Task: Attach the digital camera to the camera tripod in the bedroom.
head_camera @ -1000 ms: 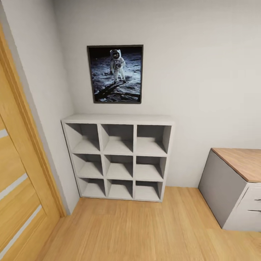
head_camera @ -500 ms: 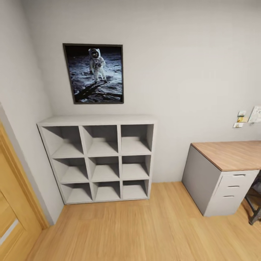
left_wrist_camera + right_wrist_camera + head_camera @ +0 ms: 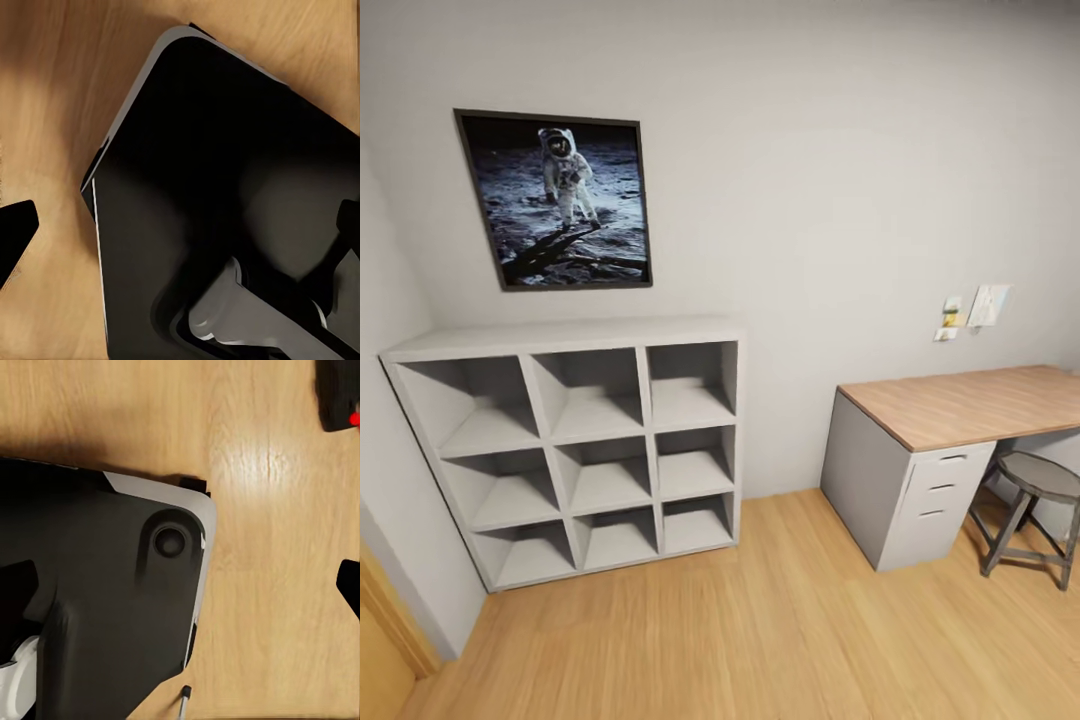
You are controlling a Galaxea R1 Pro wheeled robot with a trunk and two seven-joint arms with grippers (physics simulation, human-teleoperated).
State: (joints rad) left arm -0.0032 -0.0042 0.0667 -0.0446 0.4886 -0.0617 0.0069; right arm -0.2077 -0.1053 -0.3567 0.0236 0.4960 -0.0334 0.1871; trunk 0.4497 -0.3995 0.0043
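- Head view, room: a light wood plank floor [image 3: 780, 620] meets plain white walls [image 3: 840, 180]. A strip of wooden door frame [image 3: 390, 625] shows at the lower left corner.
- Head view, furniture: a white nine-compartment cube shelf [image 3: 575, 440] stands against the back wall, all its compartments bare. A black-framed photograph of an astronaut on the moon [image 3: 557, 200] hangs on the wall above it.
- Head view, right side: a wood-topped tabletop [image 3: 970, 400] rests on a grey three-drawer pedestal [image 3: 920, 490]. A round grey stool on dark legs [image 3: 1040, 510] stands just beside the pedestal, partly under the tabletop. Small paper notes [image 3: 972, 310] are pinned to the wall above.
- Left wrist view: the camera looks down on the same wood floor [image 3: 52, 112]. The robot's glossy black base shell [image 3: 225, 187] covers most of the floor. A dark tip at the frame edge [image 3: 15, 232] may be a finger of the left end effector; whether the fingers are spread or pressed together cannot be told.
- Right wrist view: the black base shell with a white rim and round recess [image 3: 112, 585] lies over the floor. A small black object with a red dot [image 3: 341, 394], cut by the frame edge, lies on the floor well apart from the base; it may be the digital camera, but this cannot be confirmed. A dark tip [image 3: 349, 581] shows at the edge; the right end effector's state cannot be told.
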